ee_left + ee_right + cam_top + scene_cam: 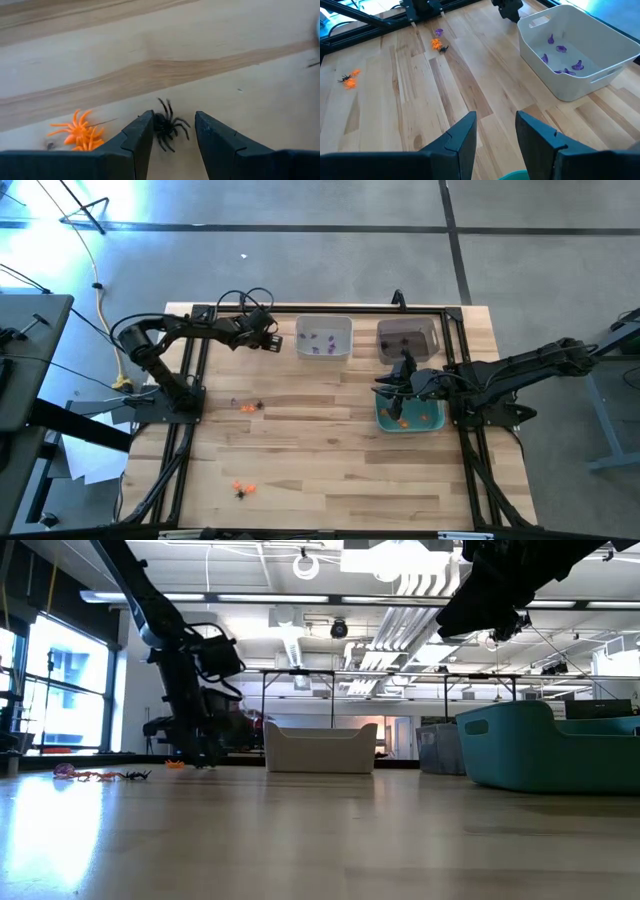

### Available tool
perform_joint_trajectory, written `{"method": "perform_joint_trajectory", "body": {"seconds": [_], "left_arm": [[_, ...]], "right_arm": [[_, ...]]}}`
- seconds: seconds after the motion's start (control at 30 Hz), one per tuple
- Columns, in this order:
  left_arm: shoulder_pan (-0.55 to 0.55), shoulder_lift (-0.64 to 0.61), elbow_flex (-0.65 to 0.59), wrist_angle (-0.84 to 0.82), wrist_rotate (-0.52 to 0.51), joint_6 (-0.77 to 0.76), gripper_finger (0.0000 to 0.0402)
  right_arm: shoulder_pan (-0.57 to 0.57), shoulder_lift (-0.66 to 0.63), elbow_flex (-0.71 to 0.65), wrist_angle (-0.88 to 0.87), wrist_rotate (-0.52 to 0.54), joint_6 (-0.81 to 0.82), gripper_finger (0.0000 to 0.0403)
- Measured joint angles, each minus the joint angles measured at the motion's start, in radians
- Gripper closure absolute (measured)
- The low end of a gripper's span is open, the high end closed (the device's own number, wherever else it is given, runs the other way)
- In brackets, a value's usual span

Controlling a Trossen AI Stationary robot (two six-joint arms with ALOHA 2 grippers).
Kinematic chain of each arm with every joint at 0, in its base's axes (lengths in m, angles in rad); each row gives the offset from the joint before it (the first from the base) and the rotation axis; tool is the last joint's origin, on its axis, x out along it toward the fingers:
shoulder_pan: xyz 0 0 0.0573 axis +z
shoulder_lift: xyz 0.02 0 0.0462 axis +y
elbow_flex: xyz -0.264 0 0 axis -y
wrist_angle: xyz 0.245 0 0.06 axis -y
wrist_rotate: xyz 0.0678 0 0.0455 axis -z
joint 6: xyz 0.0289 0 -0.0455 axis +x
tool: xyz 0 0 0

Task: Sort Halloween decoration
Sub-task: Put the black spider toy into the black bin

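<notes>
- Your left gripper (172, 120), just left of the white bin (324, 356), stands spread, with a black spider (170, 127) showing between its fingers; you cannot tell if it touches them.
- An orange spider (80, 132) lies just beside that one.
- Your right gripper (495, 120), also spread, hangs empty over the teal bin (385, 423), right of the white bin.
- Purple trinkets (562, 49) lie inside the white bin.

Black spider trinket (169, 125) flat on wood; orange trinkets (80, 132) beside.
</notes>
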Motion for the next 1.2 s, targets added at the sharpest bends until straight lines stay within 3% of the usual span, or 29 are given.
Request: {"method": "perform_joint_trajectory", "body": {"seconds": [0.37, 0.97, 1.2], "left_arm": [[0.0, 0.0, -0.001, -0.047, -0.004, -0.02, 0.0271], [-0.079, 0.004, -0.005, 0.077, -0.018, 0.126, 0.0394], [-0.079, 0.004, -0.005, 0.079, -0.029, 0.142, 0.0401]], "right_arm": [[0.0, 0.0, 0.0, 0.0, 0.0, 0.0, 0.0269], [0.0, 0.0, 0.0, 0.0, 0.0, 0.0, 0.0269], [0.0, 0.0, 0.0, 0.0, 0.0, 0.0, 0.0269]]}}
